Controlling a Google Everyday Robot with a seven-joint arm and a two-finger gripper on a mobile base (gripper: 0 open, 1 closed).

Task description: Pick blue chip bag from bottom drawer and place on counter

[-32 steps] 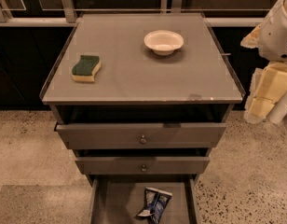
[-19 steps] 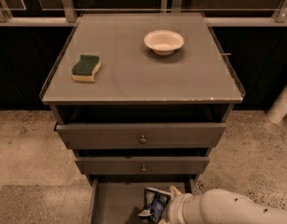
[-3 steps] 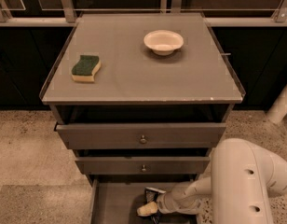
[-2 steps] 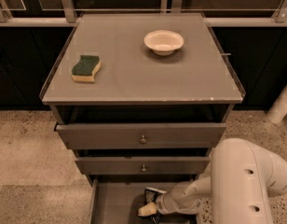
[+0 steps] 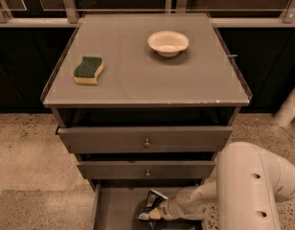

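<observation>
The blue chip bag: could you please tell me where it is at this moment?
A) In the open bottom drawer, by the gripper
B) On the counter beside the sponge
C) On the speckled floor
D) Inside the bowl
A: the blue chip bag lies in the open bottom drawer, with the gripper down in that drawer right at it; the counter carries the sponge and the bowl, but no bag.

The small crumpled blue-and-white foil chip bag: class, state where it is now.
The chip bag lies low in the camera view, inside the open grey bottom drawer, under the two knobbed drawers, with the gripper at it.
</observation>
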